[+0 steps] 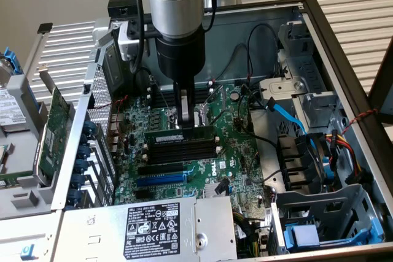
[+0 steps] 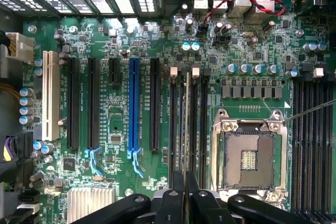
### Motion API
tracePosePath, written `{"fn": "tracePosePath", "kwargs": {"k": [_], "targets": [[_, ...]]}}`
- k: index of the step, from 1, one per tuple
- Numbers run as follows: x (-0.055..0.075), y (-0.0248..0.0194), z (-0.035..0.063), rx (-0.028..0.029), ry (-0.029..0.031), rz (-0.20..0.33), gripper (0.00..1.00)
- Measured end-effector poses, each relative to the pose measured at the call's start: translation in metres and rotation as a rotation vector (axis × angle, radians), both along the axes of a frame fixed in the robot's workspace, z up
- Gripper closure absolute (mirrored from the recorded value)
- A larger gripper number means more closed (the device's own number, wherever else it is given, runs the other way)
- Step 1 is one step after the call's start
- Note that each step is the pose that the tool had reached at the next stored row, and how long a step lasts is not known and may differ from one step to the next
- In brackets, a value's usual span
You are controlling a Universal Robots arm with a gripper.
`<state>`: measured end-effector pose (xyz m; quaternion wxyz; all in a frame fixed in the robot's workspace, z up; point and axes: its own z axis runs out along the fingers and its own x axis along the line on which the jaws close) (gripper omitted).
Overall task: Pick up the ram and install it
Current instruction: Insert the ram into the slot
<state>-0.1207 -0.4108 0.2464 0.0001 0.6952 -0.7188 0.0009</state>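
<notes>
The ram [image 1: 199, 131] is a long thin green stick held level just above the black memory slots [image 1: 184, 150] of the motherboard [image 1: 236, 151]. My gripper [image 1: 184, 122] comes straight down from above and is shut on the stick's middle. In the wrist view the ram [image 2: 187, 129] shows edge-on as a thin line running out from between my gripper [image 2: 185, 195] fingers. There it lies along the memory slots [image 2: 202, 129] with white end clips, beside the open CPU socket [image 2: 247, 153]. Whether the stick touches a slot I cannot tell.
A green expansion card [image 1: 52, 127] with a metal bracket leans outside the case at the exterior view's left. The power supply [image 1: 153, 225] sits in front, and a blue cable [image 1: 288, 115] and drive cages [image 1: 325, 213] fill the exterior view's right. More slots [image 2: 312, 145] lie beyond the socket.
</notes>
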Motion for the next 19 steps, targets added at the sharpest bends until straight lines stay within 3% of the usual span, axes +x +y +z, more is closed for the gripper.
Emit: {"fn": "tracePosePath", "kwargs": {"k": [19], "targets": [[0.0014, -0.0022, -0.0015, -0.0001, 0.0013, 0.010, 0.87]]}}
